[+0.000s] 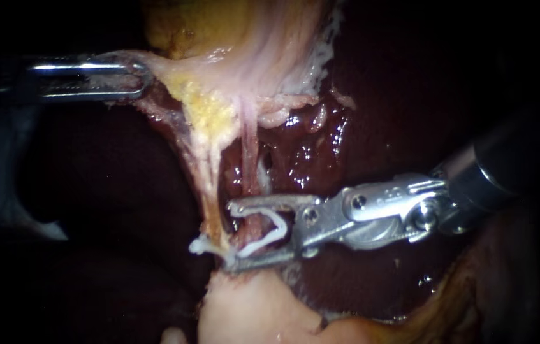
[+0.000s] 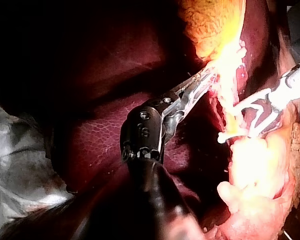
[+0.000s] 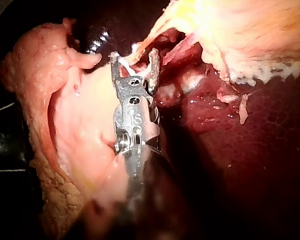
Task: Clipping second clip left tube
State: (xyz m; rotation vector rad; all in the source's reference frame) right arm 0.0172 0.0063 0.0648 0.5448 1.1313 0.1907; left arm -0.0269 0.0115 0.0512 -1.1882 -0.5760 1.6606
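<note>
Tube (image 1: 250, 159) runs upright, just beyond your right instrument's (image 1: 233, 234) jaws.
Those jaws hold a spread clip (image 1: 264, 244) short of it; your left instrument (image 1: 136, 78) grips gallbladder (image 1: 206, 25), well above.

Silver screwed right instrument (image 1: 236, 234), dark shaft (image 1: 505, 172)

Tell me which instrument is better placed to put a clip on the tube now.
Right. My right instrument carries an open clip just short of the tube, so moving forward over it and closing is all it needs. My left instrument grips the gallbladder away from there and probably should hold that tension.
</note>
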